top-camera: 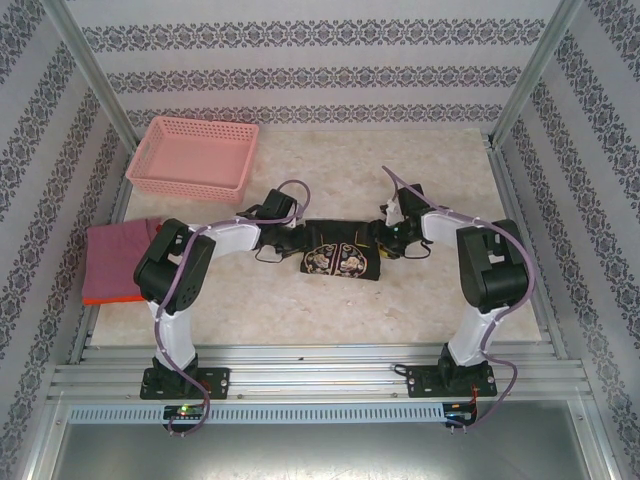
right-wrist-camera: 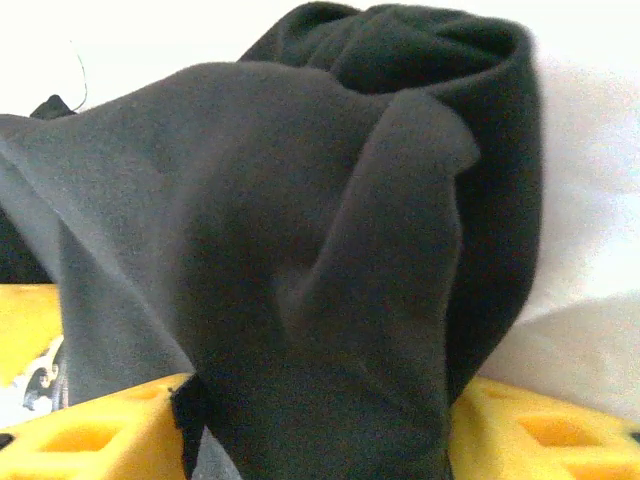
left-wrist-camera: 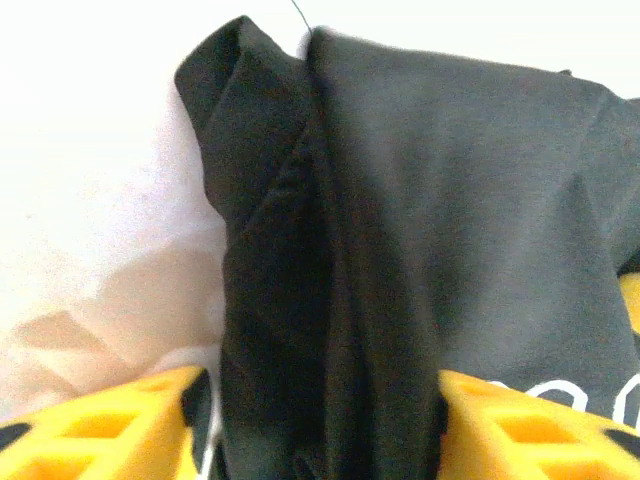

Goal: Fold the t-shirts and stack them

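- Three t-shirts lie on the table (top-camera: 400, 310): one black t-shirt (top-camera: 330, 232), one dusty-pink t-shirt (top-camera: 120, 255) and one orange t-shirt (top-camera: 110, 298).
- The black one lies in the middle of the table between the two arms, folded into a short band, its two mirrored tan emblems (top-camera: 338, 262) facing up.
- The pink one lies folded at the left edge, on top of the orange one, of which a thin strip shows along the near side.
- One pink lattice basket (top-camera: 200, 125) stands at the far left, just beyond the pink and orange pair.
- The left gripper (left-wrist-camera: 318, 400) is at the band's left end. Its yellow fingers (left-wrist-camera: 100, 430) stand apart, and a fold of black cloth fills the gap and touches both. I cannot tell whether it is pinched.
- The right gripper (right-wrist-camera: 315, 390) is at the right end. Bunched black cloth fills the space between its parted fingers (right-wrist-camera: 540, 430); here too I cannot tell if it is clamped.
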You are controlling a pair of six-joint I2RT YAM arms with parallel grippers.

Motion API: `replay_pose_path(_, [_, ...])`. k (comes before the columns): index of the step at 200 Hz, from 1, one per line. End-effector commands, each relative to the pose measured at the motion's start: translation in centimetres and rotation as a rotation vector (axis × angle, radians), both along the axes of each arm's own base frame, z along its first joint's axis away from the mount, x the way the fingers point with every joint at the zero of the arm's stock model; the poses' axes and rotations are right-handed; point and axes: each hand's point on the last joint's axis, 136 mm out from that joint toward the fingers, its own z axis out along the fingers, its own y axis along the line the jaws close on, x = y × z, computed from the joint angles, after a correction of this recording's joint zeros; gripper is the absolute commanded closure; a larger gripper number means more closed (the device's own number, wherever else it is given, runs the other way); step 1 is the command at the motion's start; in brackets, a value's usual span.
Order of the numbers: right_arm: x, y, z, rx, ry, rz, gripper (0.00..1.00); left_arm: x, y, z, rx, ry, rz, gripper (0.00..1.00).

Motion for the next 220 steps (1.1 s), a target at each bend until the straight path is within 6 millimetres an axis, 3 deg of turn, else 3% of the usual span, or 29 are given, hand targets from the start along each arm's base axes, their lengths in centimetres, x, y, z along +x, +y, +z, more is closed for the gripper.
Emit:
replay_pose_path(1, [0.5, 1.8, 0.4, 0.072, 0.008, 0.025, 0.41, 0.7, -0.6, 0.6, -0.012, -0.020, -0.010, 0.48])
replay_pose_path(15, [0.7, 2.3, 0.4, 0.089, 0.013, 0.029, 0.44, 0.7, -0.8, 0.4, -0.017, -0.016, -0.017, 0.49])
replay_pose_path(40, [0.9, 3.1, 0.0, 0.107, 0.023, 0.040, 0.49, 1.2, -1.1, 0.7, -0.030, -0.027, -0.014, 0.60])
replay_pose_path(93, [1.0, 4.6, -0.1, 0.148, 0.025, 0.062, 0.53, 1.7, -1.6, 1.0, -0.050, -0.040, -0.020, 0.63])
replay_pose_path(119, [0.9, 5.1, 0.3, 0.175, 0.019, 0.077, 0.55, 1.8, -1.8, 1.2, -0.064, -0.054, -0.018, 0.78])
replay_pose_path(147, [0.8, 5.8, 0.9, 0.212, 0.002, 0.101, 0.55, 2.0, -1.8, 1.3, -0.071, -0.061, -0.014, 0.82])
replay_pose_path(167, [0.8, 6.1, 1.0, 0.219, -0.003, 0.108, 0.55, 1.8, -1.7, 0.8, -0.061, -0.052, -0.011, 0.94])
replay_pose_path(181, [0.8, 6.0, 1.1, 0.217, -0.009, 0.110, 0.54, 1.6, -1.4, 0.4, -0.049, -0.046, -0.009, 1.00])
replay_pose_path(199, [1.0, 5.7, 1.5, 0.198, -0.037, 0.108, 0.48, 1.3, -0.8, 0.1, -0.017, -0.046, -0.008, 1.00])
replay_pose_path(220, [1.4, 4.7, 2.0, 0.147, -0.091, 0.086, 0.32, 1.0, 0.3, 0.3, 0.044, -0.068, -0.008, 1.00])
